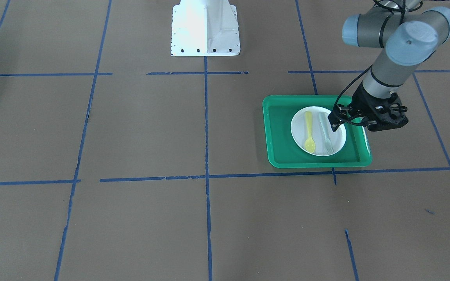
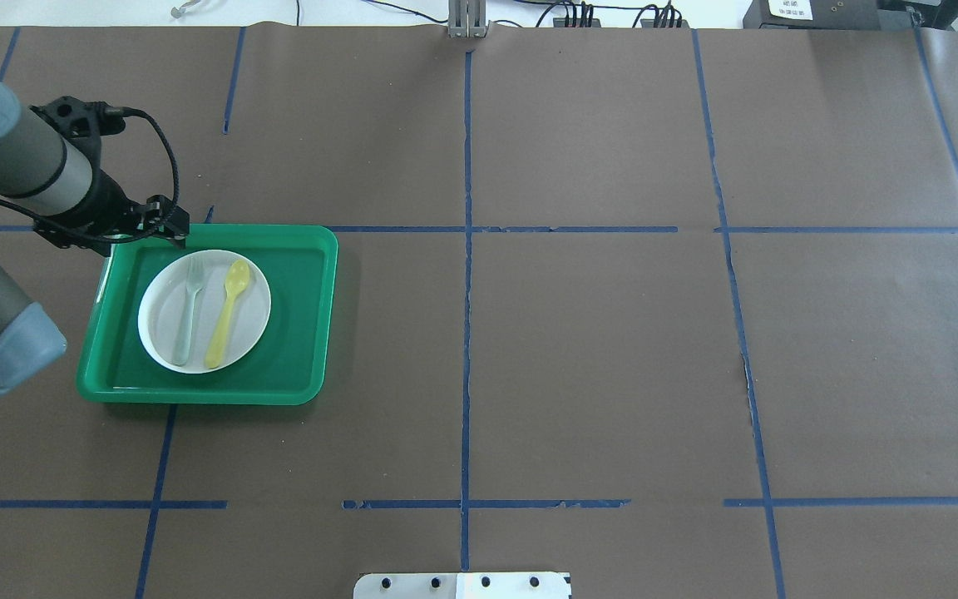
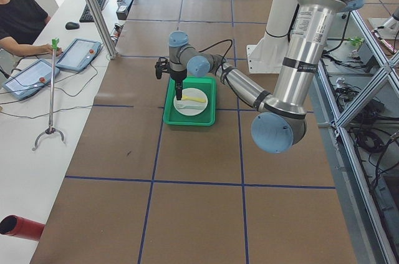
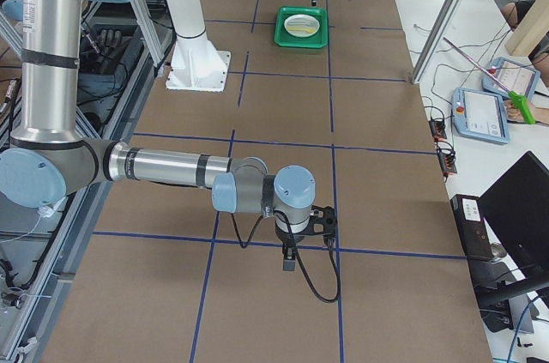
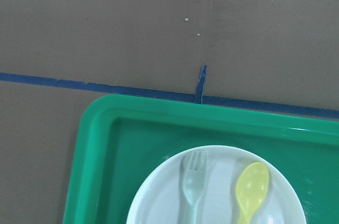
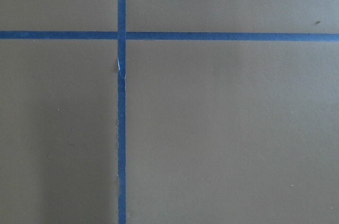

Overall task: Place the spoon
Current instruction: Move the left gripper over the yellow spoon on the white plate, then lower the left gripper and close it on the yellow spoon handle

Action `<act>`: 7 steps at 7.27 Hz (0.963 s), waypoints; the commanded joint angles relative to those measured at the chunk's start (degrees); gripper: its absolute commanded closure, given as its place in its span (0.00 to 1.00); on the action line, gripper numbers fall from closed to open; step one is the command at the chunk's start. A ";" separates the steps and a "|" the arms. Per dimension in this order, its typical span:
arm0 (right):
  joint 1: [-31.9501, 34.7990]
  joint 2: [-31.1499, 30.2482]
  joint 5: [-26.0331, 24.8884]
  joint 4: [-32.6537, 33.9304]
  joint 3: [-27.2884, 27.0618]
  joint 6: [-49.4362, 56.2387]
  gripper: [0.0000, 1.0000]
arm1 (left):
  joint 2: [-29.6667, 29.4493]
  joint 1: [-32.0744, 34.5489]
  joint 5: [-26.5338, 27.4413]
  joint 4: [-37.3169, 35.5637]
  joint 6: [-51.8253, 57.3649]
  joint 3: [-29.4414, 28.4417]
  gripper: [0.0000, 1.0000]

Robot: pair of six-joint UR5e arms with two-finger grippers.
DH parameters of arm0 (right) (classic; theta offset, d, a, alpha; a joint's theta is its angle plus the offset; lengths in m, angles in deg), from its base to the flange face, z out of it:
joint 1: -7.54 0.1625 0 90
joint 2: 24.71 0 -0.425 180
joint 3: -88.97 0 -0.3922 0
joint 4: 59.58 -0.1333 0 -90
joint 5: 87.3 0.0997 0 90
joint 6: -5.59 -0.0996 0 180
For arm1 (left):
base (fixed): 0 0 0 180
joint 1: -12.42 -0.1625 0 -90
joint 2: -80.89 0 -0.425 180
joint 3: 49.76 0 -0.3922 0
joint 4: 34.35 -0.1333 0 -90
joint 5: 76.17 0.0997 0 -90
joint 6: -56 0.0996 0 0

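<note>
The pale-yellow spoon [image 1: 309, 132] lies on the white plate [image 1: 336, 142], handle away from the bowl. It is beside a grey translucent fork [image 1: 325, 132], and both are inside the green tray [image 1: 277, 132]. It also shows in the overhead view [image 2: 225, 312] and the left wrist view [image 5: 250, 189]. My left gripper [image 1: 334, 124] hovers over the tray's edge by the plate, clear of the spoon. Its fingers look wide open and empty. It also shows in the overhead view [image 2: 180, 233]. My right gripper [image 4: 290, 260] hangs low over bare table far from the tray. I cannot tell whether it is open or shut.
The robot's white base [image 1: 205, 29] stands at the table's middle edge. Blue tape lines [image 1: 206, 175] cross the brown table cover. An operator's desk with tablets [image 3: 31, 73] runs along the far side.
</note>
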 commanded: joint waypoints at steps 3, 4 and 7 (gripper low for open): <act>0.00 0.00 0.00 -0.09 0.00 0.00 0.00 | -1.10 -7.66 3.25 6.75 -5.37 -5.27 0.14; 0.00 0.00 0.00 0.00 0.00 0.00 0.00 | -1.97 -8.54 3.25 6.84 -5.29 -6.59 0.18; 0.00 0.00 0.00 0.00 0.00 0.00 0.00 | -2.07 -8.99 3.25 9.91 -4.94 -8.10 0.32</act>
